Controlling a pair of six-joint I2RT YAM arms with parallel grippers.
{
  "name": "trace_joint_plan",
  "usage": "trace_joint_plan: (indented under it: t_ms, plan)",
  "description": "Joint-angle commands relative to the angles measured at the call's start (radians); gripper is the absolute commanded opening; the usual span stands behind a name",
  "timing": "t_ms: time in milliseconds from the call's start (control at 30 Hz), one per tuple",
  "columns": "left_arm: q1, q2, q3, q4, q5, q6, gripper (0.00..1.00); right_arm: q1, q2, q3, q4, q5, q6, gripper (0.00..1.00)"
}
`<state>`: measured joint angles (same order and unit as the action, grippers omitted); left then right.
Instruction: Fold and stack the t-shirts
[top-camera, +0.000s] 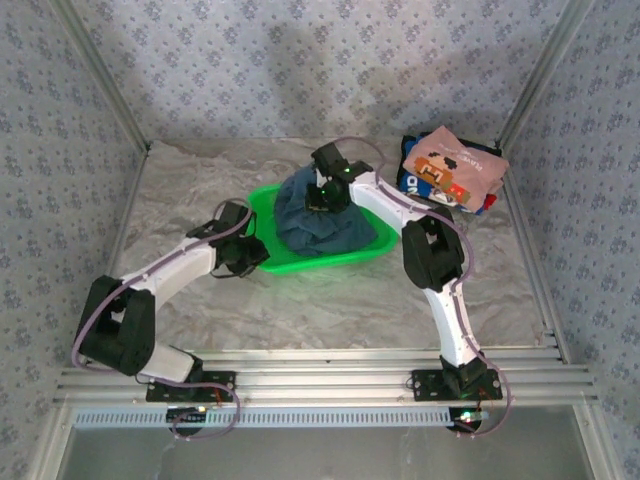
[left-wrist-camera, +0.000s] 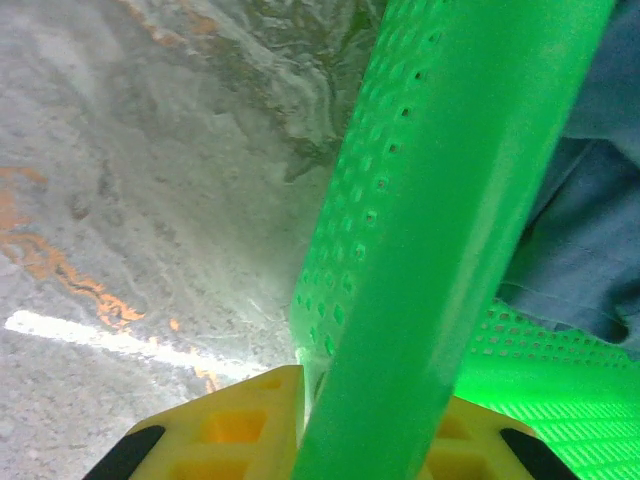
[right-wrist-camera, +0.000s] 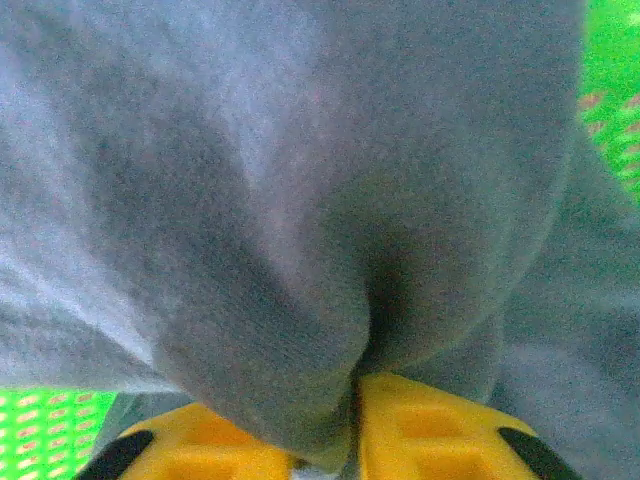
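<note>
Left gripper (top-camera: 243, 258) clamped on left rim of green plastic mesh basket (top-camera: 330, 264), on crumpled grey table cover (top-camera: 180, 200). Inside basket, plain dusty teal-blue cloth t-shirt (top-camera: 330, 232), bunched. Right gripper (top-camera: 325, 197) pinching a fold at its top. Far right, folded pink t-shirt with blocky red-brown print (top-camera: 452, 170) atop dark blue one (top-camera: 412, 182).

1. Top cam: fixed high at near edge, looking down over whole table (top-camera: 180, 190).
2. Left wrist: tight on green mesh basket (left-wrist-camera: 440, 200) rim.
3. Right wrist: closer still, on teal t-shirt (right-wrist-camera: 300, 200); mesh in all three.
</note>
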<state>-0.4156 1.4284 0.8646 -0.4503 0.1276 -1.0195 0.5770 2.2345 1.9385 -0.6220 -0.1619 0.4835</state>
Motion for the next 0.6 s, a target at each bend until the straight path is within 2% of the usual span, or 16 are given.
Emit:
trace_joint_plan:
  t_ms: [0,33,67,233,367,567]
  plan:
    - [0.01,-0.058,-0.028,-0.007,-0.078,-0.086,0.0,-0.003,-0.076,-0.008,0.124,0.042,0.041,0.09]
    - [0.014,-0.063,-0.029,-0.008,-0.081,-0.089,0.0,-0.004,-0.092,-0.007,0.129,0.035,0.036,0.02]
    - [0.017,-0.068,-0.027,-0.009,-0.086,-0.092,0.0,-0.007,-0.109,-0.007,0.131,0.013,0.037,0.0]
    - [0.085,-0.087,-0.033,-0.003,-0.087,-0.124,0.0,-0.023,-0.233,0.003,0.188,-0.155,0.035,0.0]
    - [0.212,-0.095,-0.033,-0.002,-0.073,-0.146,0.0,-0.041,-0.323,0.101,0.212,-0.305,0.055,0.0]
    - [0.451,-0.106,-0.047,0.049,-0.046,-0.223,0.0,-0.102,-0.411,0.282,0.225,-0.459,0.205,0.0]
